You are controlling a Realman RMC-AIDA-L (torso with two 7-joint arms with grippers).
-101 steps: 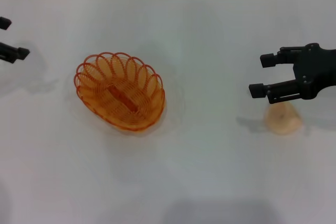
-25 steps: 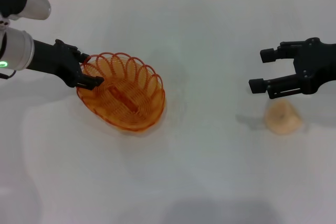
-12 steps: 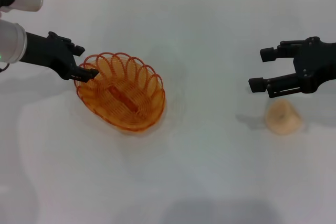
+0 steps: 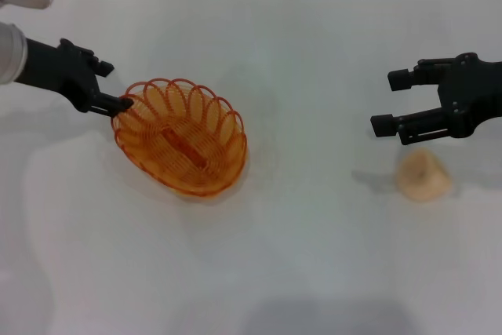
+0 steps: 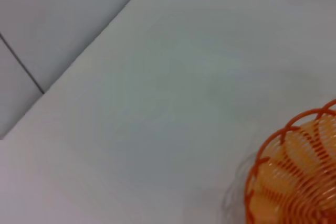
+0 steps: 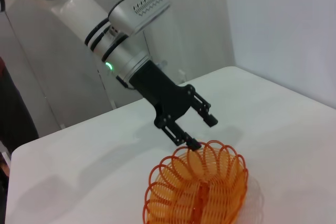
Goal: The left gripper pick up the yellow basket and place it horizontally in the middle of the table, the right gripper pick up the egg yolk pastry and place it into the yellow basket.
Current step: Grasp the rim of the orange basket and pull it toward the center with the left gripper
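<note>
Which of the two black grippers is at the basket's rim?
The left gripper, open at the yellow basket; the right gripper hovers above the egg yolk pastry.

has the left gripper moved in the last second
Yes. The left gripper has pulled back toward the robot's left; a second ago its fingers reached over the yellow basket rim, now its lower fingertip only meets the rim's edge.

The left gripper, out at the table's far left edge four seconds ago, now sits at the yellow basket. A second ago its lower finger reached over the scalloped rim into the basket; now the arm draws back (fingers spread), that fingertip just touching the rim's outer loops.
</note>
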